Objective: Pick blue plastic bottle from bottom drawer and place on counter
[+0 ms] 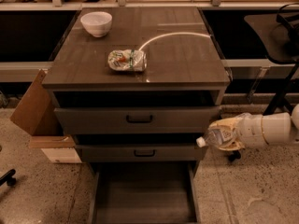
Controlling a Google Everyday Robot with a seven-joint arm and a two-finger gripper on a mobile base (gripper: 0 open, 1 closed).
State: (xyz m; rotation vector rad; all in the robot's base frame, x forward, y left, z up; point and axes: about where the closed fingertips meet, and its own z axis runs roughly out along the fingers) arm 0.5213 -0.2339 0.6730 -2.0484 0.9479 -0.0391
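High front view down onto counter (177,59), gripper (223,135) low at right.

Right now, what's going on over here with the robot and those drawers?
The robot's tool is shut on the blue plastic bottle, holding it sideways in the air just right of the cabinet, level with the middle drawer. The bottom drawer is pulled open with only bare floor showing. The bottle is not yet on the counter, which holds a white bowl and a snack packet.
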